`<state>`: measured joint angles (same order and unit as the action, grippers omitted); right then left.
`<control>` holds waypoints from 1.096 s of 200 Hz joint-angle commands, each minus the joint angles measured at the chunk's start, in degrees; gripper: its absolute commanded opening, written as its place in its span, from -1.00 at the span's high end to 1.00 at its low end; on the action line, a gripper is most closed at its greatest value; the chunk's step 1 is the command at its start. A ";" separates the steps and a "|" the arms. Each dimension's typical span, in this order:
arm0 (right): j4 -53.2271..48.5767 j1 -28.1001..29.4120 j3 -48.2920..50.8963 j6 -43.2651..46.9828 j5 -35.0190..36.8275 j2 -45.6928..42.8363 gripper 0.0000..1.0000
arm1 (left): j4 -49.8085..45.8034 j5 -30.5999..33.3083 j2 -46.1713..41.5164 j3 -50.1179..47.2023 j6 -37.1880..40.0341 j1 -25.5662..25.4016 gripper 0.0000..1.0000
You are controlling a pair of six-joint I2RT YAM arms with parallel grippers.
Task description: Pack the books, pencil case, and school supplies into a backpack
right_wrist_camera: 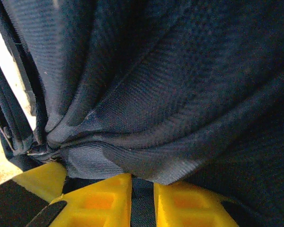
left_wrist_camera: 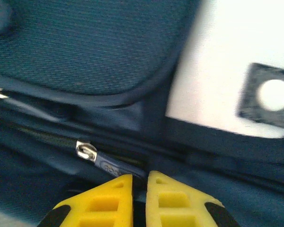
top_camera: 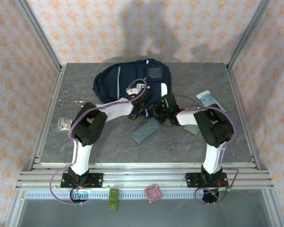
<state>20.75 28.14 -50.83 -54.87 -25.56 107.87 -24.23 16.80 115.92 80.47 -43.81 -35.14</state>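
Scissors (top_camera: 66,99): metal, far left of counter (top_camera: 109,146), well apart from bag. Not part of the job, so prob. parked out of the way.

Packet (top_camera: 64,123): small, just nearer than scissors, beside L arm's elbow. Too small to tell contents.

L tool (left_wrist_camera: 139,177): at bag's near edge. Fingers pressed together, w/ dark zip tab (left_wrist_camera: 108,166) running into the slit between them, so it reads as pinching the tab. Metal slider (left_wrist_camera: 85,151) sits just left of it. Prob. reason: to draw the zip open before anything goes in. How far zip is open, cannot tell.

Bag (top_camera: 128,78): navy backpack, lying flat at centre-back of counter, grey patch & white strip facing up. No open mouth seen from top view.

Case (top_camera: 146,131): grey-blue pencil case, flat on counter just in front of bag, between the two arms. In reach of either once bag is open.

R tool (right_wrist_camera: 142,182): at bag's near-right side. Fingers close together, pinching a fold of navy cloth, which bunches & draws toward the grip. Prob. anchors bag so the zip pull doesn't drag it.

Green piece (top_camera: 191,128): flat, grey-green, on counter, part hidden under R arm.

Tube (top_camera: 209,100): white & blue, right of bag, apart from it.

Stage, est.: opening the bag. Case & green piece not yet packed.
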 commanded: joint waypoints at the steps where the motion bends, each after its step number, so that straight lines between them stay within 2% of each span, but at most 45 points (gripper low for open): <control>1: -11.85 0.03 2.67 -0.26 1.39 0.86 0.60 | -1.97 3.49 -3.87 -3.03 1.06 1.58 0.84; 15: -12.18 -0.02 2.58 -0.15 1.63 0.68 0.60 | -1.49 2.70 -5.27 -3.65 1.82 1.65 0.85; 24: -12.31 -0.02 2.42 -0.15 1.71 0.60 0.60 | -1.30 1.71 -5.52 -3.50 2.44 1.75 0.78; 32: -12.32 0.03 2.32 -0.15 1.67 0.59 0.60 | -1.68 0.82 -5.46 -2.95 2.83 1.89 0.60; 44: -12.55 -0.02 2.22 -0.15 1.77 0.41 0.60 | -2.01 0.34 -5.35 -2.36 3.33 1.91 0.22; 57: -12.58 -0.02 2.31 -0.15 1.83 0.17 0.60 | -1.65 0.34 -5.35 -2.24 3.71 2.00 0.04; 91: -12.84 -0.01 2.40 -0.06 2.13 0.02 0.60 | -2.66 1.30 -3.09 -1.11 3.28 3.45 -0.11; 122: -12.51 -0.02 2.66 -0.23 2.16 0.05 0.60 | -0.43 -2.62 -0.72 -0.81 2.94 5.40 -0.17; 145: -12.16 -0.02 3.04 -0.58 2.14 0.13 0.60 | -0.43 -3.24 1.75 1.18 3.27 5.91 -0.27; 181: -12.05 0.01 3.61 -0.76 2.38 -0.35 0.60 | 0.00 -5.05 4.08 2.00 3.47 7.03 -0.26; 195: -11.97 -0.02 3.85 -0.81 2.53 -0.31 0.60 | 0.64 -7.35 4.23 1.55 3.00 7.61 -0.04; 210: -11.72 -0.02 4.05 -0.97 2.29 -0.13 0.60 | 0.84 -7.88 3.73 1.20 2.77 7.63 0.04; 219: -11.41 -0.02 4.19 -1.18 2.27 0.00 0.60 | 1.11 -8.47 3.32 0.94 2.85 7.61 0.27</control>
<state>18.94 28.14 -49.98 -54.89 -25.34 106.72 -24.14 11.25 117.69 81.67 -41.01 -28.34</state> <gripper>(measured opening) 0.199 0.460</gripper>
